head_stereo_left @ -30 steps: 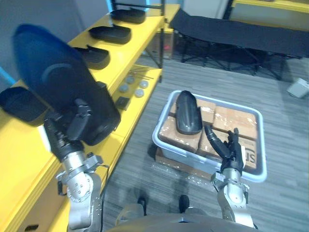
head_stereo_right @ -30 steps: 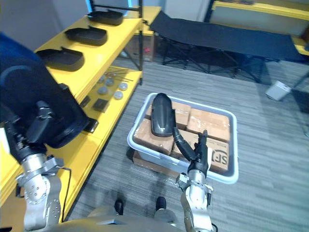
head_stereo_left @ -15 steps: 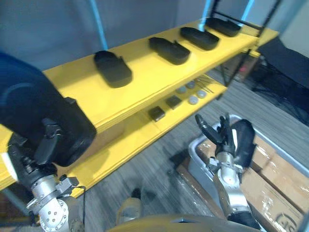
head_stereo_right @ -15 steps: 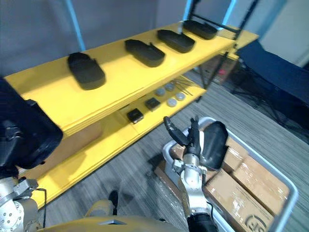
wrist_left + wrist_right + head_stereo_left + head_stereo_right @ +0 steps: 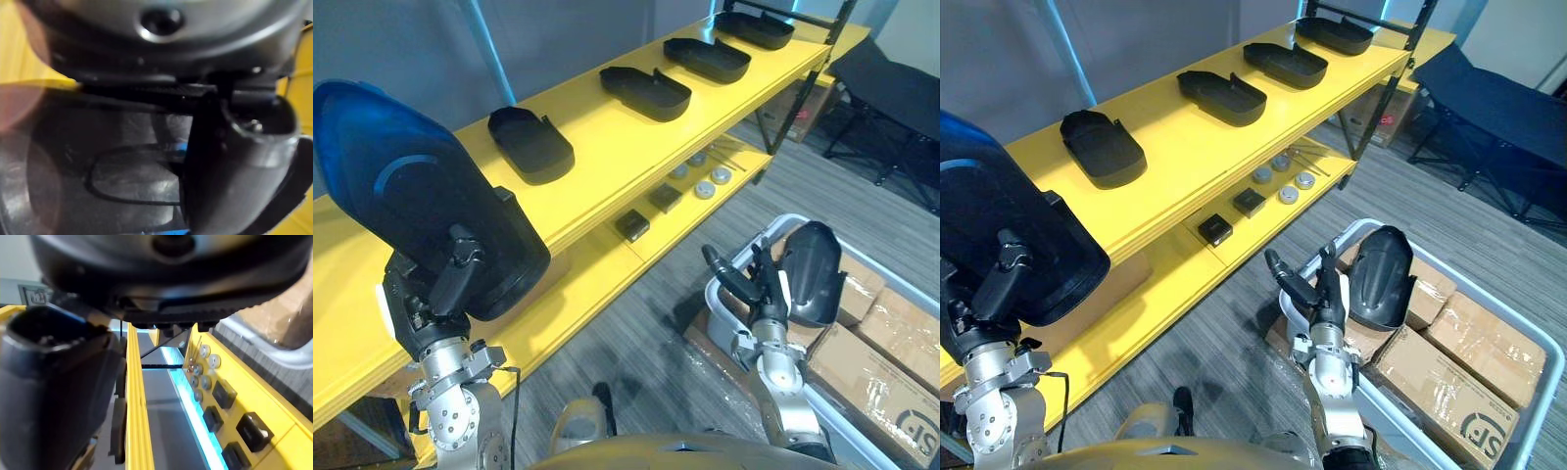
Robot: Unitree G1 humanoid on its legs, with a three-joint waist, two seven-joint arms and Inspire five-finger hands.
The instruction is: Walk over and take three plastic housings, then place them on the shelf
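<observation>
black housing at 9 o'clock, upright, clamped in the curled fingers of the left hand. yellow shelf running from 9 to 1 o'clock, bearing four more housings in a row, each apart from the next. right hand at 4 o'clock, fingers loose and spread, holding nothing, just beside the rim of the grey bin. another housing inside that bin, resting on cardboard boxes. small parts on the lower shelf board.
</observation>
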